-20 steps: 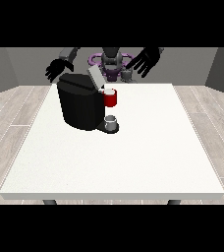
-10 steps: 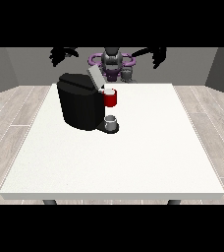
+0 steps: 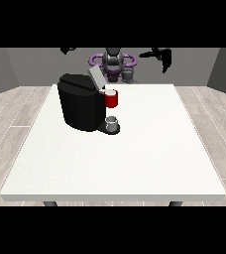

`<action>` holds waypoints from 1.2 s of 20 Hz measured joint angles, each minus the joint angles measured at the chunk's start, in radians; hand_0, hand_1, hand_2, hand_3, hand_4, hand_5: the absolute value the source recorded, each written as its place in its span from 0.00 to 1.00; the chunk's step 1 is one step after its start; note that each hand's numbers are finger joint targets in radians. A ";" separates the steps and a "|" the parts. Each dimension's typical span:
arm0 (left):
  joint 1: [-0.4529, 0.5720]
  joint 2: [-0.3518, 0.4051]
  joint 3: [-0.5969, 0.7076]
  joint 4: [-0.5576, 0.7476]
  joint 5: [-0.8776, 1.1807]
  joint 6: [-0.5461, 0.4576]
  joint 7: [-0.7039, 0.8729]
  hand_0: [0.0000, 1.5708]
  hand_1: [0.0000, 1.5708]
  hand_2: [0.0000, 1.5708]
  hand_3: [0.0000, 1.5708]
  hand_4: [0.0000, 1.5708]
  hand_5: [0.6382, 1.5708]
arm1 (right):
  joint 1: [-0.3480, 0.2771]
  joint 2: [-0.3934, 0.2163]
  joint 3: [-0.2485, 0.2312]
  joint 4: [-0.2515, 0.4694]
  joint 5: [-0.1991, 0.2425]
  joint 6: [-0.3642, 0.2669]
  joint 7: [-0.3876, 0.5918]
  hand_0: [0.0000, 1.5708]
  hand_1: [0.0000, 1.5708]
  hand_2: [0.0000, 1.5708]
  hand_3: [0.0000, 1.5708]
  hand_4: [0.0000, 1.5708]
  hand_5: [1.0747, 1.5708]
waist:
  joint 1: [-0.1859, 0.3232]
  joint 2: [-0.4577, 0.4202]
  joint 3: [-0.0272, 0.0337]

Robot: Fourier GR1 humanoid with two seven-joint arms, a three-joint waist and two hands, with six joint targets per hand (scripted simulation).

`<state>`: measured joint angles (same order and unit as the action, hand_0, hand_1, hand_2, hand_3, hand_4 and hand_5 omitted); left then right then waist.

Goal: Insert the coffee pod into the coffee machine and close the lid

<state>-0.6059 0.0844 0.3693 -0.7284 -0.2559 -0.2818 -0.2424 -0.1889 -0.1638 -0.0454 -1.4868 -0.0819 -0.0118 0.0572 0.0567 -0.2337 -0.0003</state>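
Coffee station, task partly done: lid up, pod visibly loaded.

Black boxy coffee machine (image 3: 81, 108) on white table (image 3: 135, 158); grey lid (image 3: 95, 78) tilted open above red brew head (image 3: 111, 98). Small grey cup (image 3: 112, 122) apparently sits on the drip base. Hand at view's right (image 3: 163, 57) raised, fingers hanging relaxed; hand at view's left (image 3: 67, 49) mostly cropped, finger state untellable.

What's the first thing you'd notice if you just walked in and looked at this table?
The big black coffee machine stands out first, at the left of the white table, with its grey lid tipped up and a bright red part at its front. A small grey cup sits on its base below. Behind the table, the robot holds both arms high: the hand at the view's right is up in the air.
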 measured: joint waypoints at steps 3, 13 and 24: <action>0.030 -0.041 -0.017 -0.045 0.027 -0.003 0.010 0.00 0.00 0.00 0.00 0.02 1.00 | -0.031 -0.016 -0.005 0.018 0.006 0.014 -0.002 0.00 0.00 0.00 0.00 0.15 1.00 | 0.042 0.011 0.0004; 0.179 -0.068 -0.078 -0.271 0.126 -0.028 0.078 0.00 0.00 0.00 0.00 0.00 1.00 | -0.096 -0.004 0.013 0.059 0.031 0.044 0.008 0.00 0.00 0.00 0.00 0.00 1.00 | 0.085 0.058 0.0004; 0.286 -0.066 -0.176 -0.506 0.222 0.018 0.147 0.00 0.00 0.00 0.00 0.00 1.00 | -0.221 -0.014 -0.051 0.240 0.014 0.074 -0.062 0.00 0.00 0.00 0.00 0.00 1.00 | 0.104 0.179 0.0006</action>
<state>-0.3202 0.0183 0.1931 -1.2340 -0.0340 -0.2637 -0.0958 -0.4095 -0.1782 -0.0962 -1.2468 -0.0677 0.0623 -0.0049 0.1607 -0.0543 0.0003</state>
